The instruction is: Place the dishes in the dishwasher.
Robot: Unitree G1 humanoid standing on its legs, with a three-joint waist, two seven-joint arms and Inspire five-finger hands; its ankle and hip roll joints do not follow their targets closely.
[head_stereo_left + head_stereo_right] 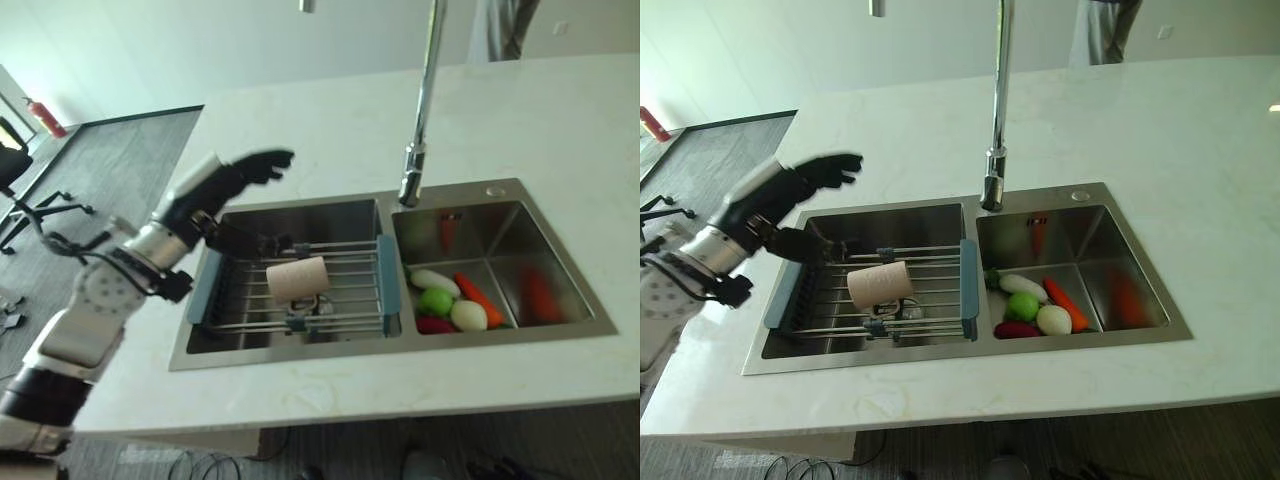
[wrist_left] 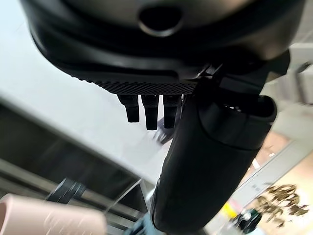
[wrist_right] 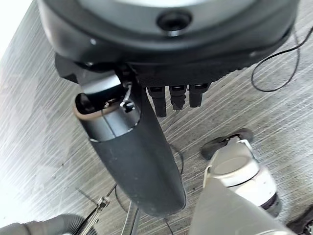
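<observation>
A pale pink cup [image 1: 297,279] lies on its side on a wire drying rack [image 1: 352,302] set across the left basin of a steel sink [image 1: 300,355]. My left hand [image 1: 240,172] hovers over the sink's far left corner, above and behind the cup, open with straight fingers and holding nothing. In the left wrist view the cup [image 2: 44,218] shows left of the thumb [image 2: 210,161], apart from it. My right hand [image 3: 132,147] hangs over the grey floor, open and empty.
A tall faucet [image 1: 425,100] rises between the basins. The right basin holds vegetables [image 1: 452,300], among them a carrot and a green one. White countertop [image 1: 330,390] surrounds the sink. An office chair [image 1: 20,200] stands at the far left, and a person [image 1: 505,25] beyond the counter.
</observation>
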